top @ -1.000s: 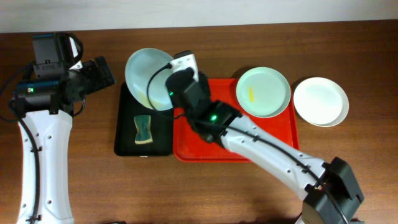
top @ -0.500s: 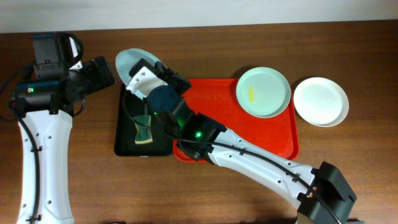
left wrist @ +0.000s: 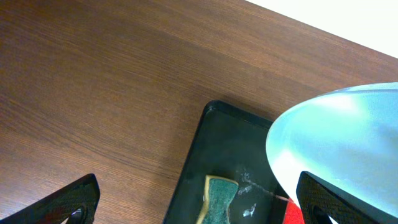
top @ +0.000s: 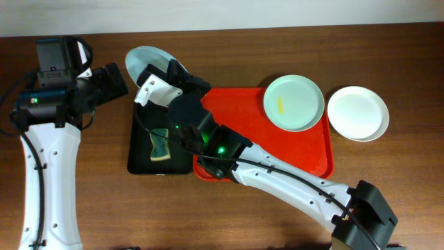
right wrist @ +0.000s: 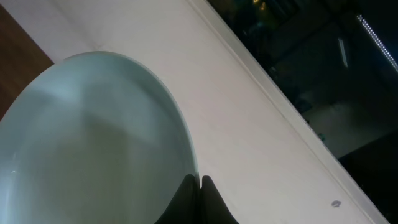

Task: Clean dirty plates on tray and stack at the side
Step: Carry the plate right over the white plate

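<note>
The wooden counter (top: pixel 139 208) carries a black tray (top: pixel 139 149) just beneath the right end effector (top: pixel 168 71). A red tray (top: pixel 243 118) lies beside it to the right, and a white plate (top: pixel 357 113) well beyond, just past that tray.

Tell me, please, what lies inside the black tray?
A green-and-yellow sponge lies in the black tray. The tilted pale mint plate and the right gripper holding it cover part of the tray's far end and right side; what is there cannot be seen.
</note>
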